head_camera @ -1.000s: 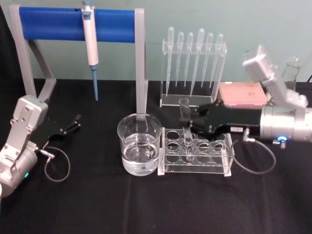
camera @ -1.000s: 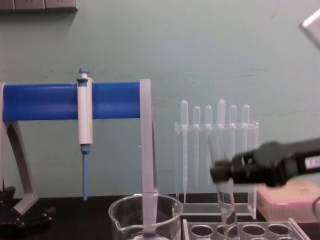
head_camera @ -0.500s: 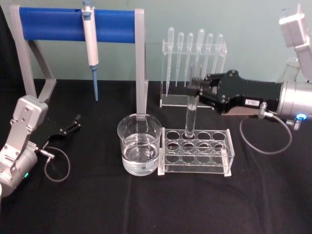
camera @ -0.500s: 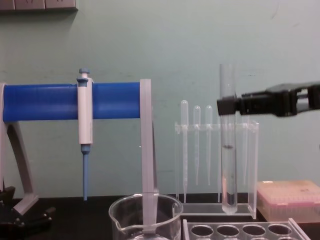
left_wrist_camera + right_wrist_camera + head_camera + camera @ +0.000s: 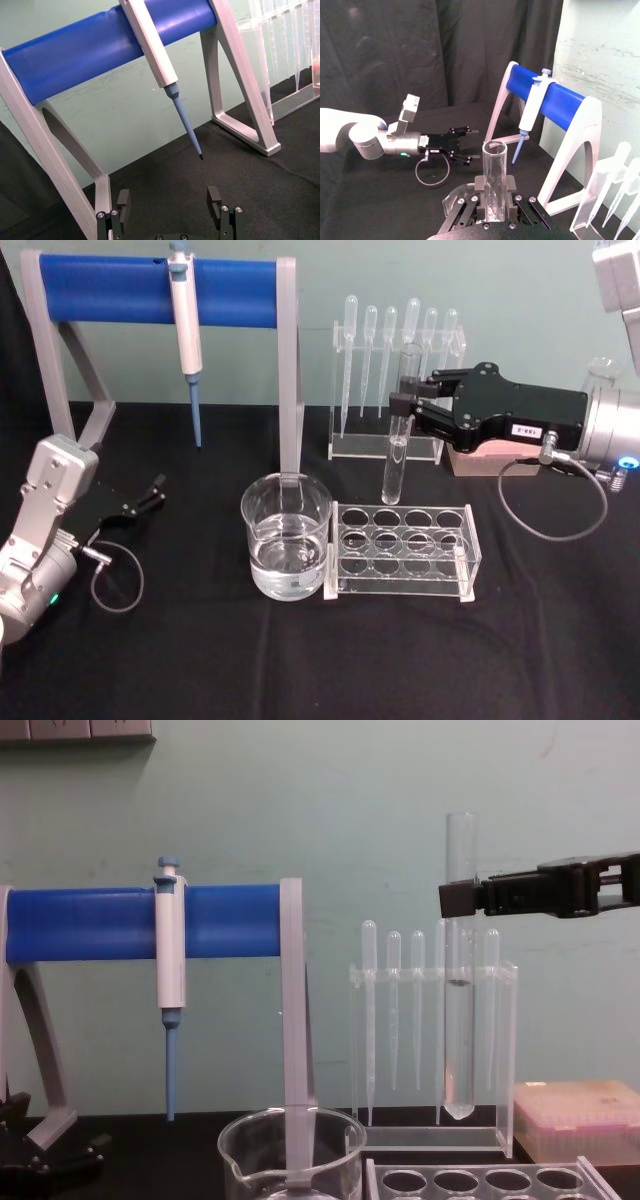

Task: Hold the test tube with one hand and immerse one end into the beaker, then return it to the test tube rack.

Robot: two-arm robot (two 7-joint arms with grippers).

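Right gripper (image 5: 405,405): reaches in from the robot's right, above the rack, with its fingers (image 5: 479,186) pressed onto the test tube (image 5: 397,430) from both sides. The pinch sits on the tube's upper part, a little below the open rim.

Judged reason for the high grip: it leaves the long lower length free, so that end can go under the water while the gripper stays dry and clear of the glass rim.

Tube position: in the air above the back row of the test tube rack (image 5: 470,558). In the chest view its round bottom (image 5: 458,1108) hangs clear above the rack's holes, touching nothing. That height does not yet look enough to carry it sideways over the rim of the beaker (image 5: 250,530).

Orientation: long axis vertical, open rim up, round bottom down. That suits a straight descent, either into the beaker or back into a hole.

Beaker: stands on the tabletop (image 5: 300,660) just beside the rack on the robot's left, partly filled with clear liquid. The tube is not yet over it — the dip remains to be done.

Left gripper (image 5: 170,205): parked low at the left by the foot of the blue stand (image 5: 150,288), fingers spread, holding nothing, well apart from the glassware.
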